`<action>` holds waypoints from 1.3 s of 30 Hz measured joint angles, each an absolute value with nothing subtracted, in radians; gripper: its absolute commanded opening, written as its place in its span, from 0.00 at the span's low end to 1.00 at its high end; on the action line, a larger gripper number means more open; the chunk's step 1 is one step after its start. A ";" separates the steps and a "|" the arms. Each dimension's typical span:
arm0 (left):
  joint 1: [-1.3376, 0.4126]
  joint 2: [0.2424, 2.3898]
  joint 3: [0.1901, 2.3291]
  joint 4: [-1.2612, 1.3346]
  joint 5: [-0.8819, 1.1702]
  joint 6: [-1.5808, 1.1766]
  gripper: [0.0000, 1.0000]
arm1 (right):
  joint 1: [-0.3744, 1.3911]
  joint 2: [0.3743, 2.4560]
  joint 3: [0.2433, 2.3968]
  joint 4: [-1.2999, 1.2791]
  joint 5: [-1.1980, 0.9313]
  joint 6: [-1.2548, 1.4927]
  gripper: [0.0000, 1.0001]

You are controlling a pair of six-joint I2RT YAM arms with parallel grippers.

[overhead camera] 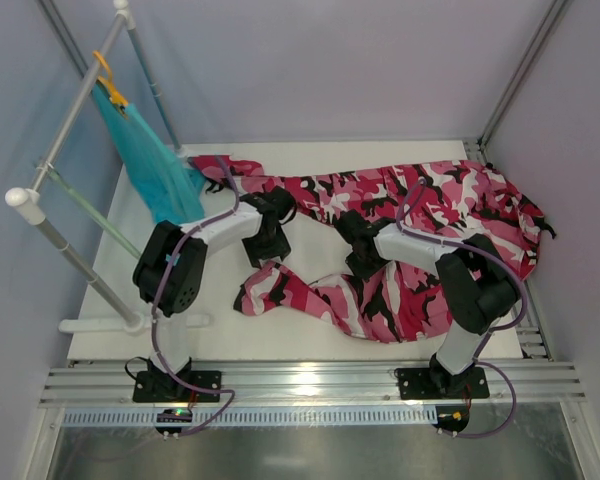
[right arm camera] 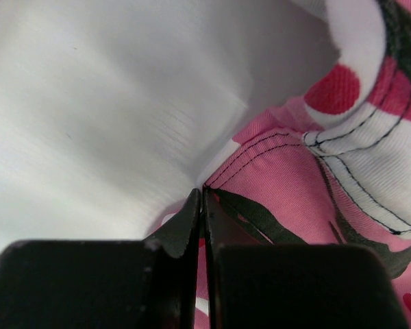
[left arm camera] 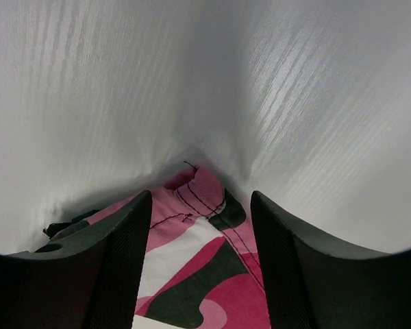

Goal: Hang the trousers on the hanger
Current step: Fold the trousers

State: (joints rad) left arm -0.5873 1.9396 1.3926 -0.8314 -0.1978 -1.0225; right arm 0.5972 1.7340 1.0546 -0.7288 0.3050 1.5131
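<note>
**Trousers (overhead camera: pixel 400 200) sprawled mid-frame on the table (overhead camera: pixel 280 345); hanger (overhead camera: pixel 95 214) hangs on the rack (overhead camera: pixel 75 105), upper left.**
Right gripper (right arm camera: pixel 203 205) pinched closed on a hem; left gripper (left arm camera: pixel 201 205), jaws apart astride another hem, should seat deeper over the cloth before closing.

Both arms reach forward over the counter, wrists tipped down. The black left hand (left arm camera: pixel 200 200) stands with its fingers apart. The black right hand (right arm camera: pixel 203 195) has its fingers pressed together.
</note>
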 measured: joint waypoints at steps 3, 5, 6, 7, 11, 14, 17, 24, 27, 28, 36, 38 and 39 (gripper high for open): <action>-0.587 1.964 1.405 -0.834 -0.198 -1.023 0.44 | 0.597 1.734 1.055 -0.728 0.305 1.512 0.04; -0.587 1.978 1.411 -0.837 -0.198 -1.027 0.19 | 0.597 1.734 1.055 -0.728 0.305 1.509 0.04; -0.587 1.981 1.416 -0.842 -0.198 -1.024 0.12 | 0.597 1.734 1.055 -0.727 0.305 1.506 0.03; -0.587 1.982 1.425 -0.849 -0.199 -1.021 0.00 | 0.597 1.734 1.055 -0.727 0.305 1.505 0.04; -0.587 1.980 1.502 -0.876 -0.224 -0.996 0.00 | 0.597 1.734 1.057 -0.728 0.305 1.501 0.04; -0.587 1.966 1.565 -0.885 -0.262 -0.964 0.00 | 0.590 1.738 1.067 -0.735 0.305 1.499 0.04; -0.587 1.904 1.579 -0.911 -0.325 -0.937 0.00 | 0.579 1.742 1.082 -0.737 0.305 1.498 0.04; -0.587 1.631 1.340 -0.945 -0.479 -0.935 0.00 | 0.535 1.742 1.127 -0.742 0.310 1.494 0.03; -0.587 1.539 1.188 -0.957 -0.511 -0.945 0.00 | 0.520 1.742 1.161 -0.752 0.311 1.487 0.04; -0.587 1.515 1.138 -0.960 -0.516 -0.956 0.00 | 0.518 1.742 1.173 -0.753 0.311 1.482 0.04; -0.592 1.356 0.928 -0.944 -0.480 -1.024 0.32 | 0.515 1.741 1.199 -0.733 0.276 1.422 0.16; -0.595 1.315 0.928 -0.944 -0.479 -1.034 0.38 | 0.515 1.737 1.186 -0.710 0.263 1.390 0.29; -0.597 1.293 0.932 -0.945 -0.479 -1.036 0.40 | 0.515 1.731 1.177 -0.699 0.255 1.371 0.34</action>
